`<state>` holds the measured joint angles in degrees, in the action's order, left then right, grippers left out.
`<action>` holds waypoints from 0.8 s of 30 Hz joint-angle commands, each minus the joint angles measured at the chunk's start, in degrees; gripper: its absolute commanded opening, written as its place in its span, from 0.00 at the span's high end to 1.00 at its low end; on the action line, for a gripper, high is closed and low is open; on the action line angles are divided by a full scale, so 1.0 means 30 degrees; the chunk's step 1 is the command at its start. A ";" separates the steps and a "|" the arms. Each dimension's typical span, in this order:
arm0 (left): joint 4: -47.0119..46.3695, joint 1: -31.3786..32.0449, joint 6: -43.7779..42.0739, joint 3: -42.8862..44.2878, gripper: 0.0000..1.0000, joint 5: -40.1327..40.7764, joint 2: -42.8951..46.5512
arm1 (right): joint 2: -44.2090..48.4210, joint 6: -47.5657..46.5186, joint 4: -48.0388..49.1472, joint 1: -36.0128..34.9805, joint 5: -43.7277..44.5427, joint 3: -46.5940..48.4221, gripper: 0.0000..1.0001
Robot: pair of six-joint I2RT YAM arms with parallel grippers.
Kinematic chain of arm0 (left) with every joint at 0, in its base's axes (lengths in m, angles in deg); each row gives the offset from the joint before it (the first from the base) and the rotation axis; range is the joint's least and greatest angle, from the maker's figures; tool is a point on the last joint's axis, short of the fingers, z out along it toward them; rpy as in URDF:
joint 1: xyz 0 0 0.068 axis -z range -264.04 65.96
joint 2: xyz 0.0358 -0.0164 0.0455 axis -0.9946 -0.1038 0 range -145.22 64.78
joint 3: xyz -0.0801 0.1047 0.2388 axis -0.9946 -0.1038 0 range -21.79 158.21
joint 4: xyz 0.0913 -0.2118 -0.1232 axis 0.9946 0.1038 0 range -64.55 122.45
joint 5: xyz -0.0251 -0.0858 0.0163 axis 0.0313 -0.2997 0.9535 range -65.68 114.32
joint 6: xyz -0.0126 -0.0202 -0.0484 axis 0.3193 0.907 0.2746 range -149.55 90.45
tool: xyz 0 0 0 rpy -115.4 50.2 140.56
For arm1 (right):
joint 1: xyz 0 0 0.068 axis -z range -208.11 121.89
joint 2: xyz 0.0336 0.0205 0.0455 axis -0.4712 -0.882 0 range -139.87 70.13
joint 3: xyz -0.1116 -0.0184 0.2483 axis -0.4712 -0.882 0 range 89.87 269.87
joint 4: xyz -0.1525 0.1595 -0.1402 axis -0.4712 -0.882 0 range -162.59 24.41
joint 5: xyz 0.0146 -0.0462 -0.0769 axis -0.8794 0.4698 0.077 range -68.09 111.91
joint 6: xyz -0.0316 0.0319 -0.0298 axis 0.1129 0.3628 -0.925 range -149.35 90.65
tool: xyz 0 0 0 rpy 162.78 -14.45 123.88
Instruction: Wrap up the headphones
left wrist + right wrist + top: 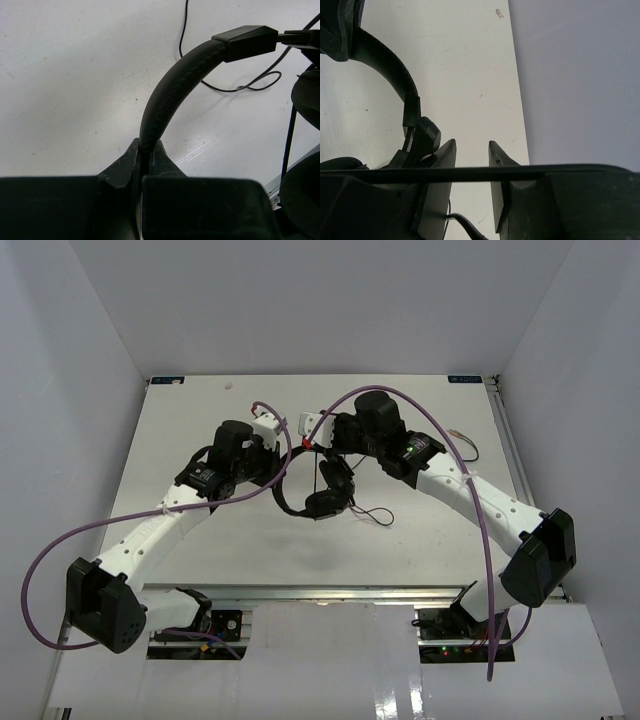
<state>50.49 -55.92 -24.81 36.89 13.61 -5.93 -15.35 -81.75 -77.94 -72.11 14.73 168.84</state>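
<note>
**Left gripper clamps the headband; right gripper stands open beside an earcup**

The left gripper is closed tight on the headband of the headphones. In the left wrist view the padded band comes up from between the two fingers and bends to the right. It ends in a square black slider piece.

The jaws of the right gripper stand apart. The white table shows in the gap, and nothing sits between the tips. The finger on the left of the right wrist view is just beside the hinge of one earcup. I cannot tell if they touch. A short piece of thin cord shows low in the gap, near the base of the fingers. It is not clear if it touches them.

From above, the headphones are near the middle of the table, between the two grippers. The headband curves on the left side. The two earcups are to the right of it, one nearer to the arm bases than the other. I cannot tell if the earcups rest on the table.

The cord makes a loose loop on the table just to the right of the earcups. A red plug tip shows between the two wrists. Another thin dark wire lies well apart, near the right edge of the table.
</note>
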 commanded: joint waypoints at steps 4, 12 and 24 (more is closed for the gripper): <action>0.1000 0.0354 -0.1374 0.0100 1.00 -0.1704 0.0980 | 0.0299 0.0970 0.2360 0.0779 -0.0507 0.1521 0.49; 0.1025 0.0354 -0.1162 0.0108 1.00 -0.2037 0.0805 | 0.0684 0.2621 0.2273 0.1309 -0.2716 0.1251 0.37; 0.1520 0.0354 -0.1143 0.0708 1.00 -0.3182 0.1182 | -0.0597 0.4034 0.1872 0.2061 -0.3959 0.2285 0.37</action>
<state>53.45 -55.31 -27.18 36.84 8.87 -5.07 -15.65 -72.19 -75.83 -67.53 3.32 171.37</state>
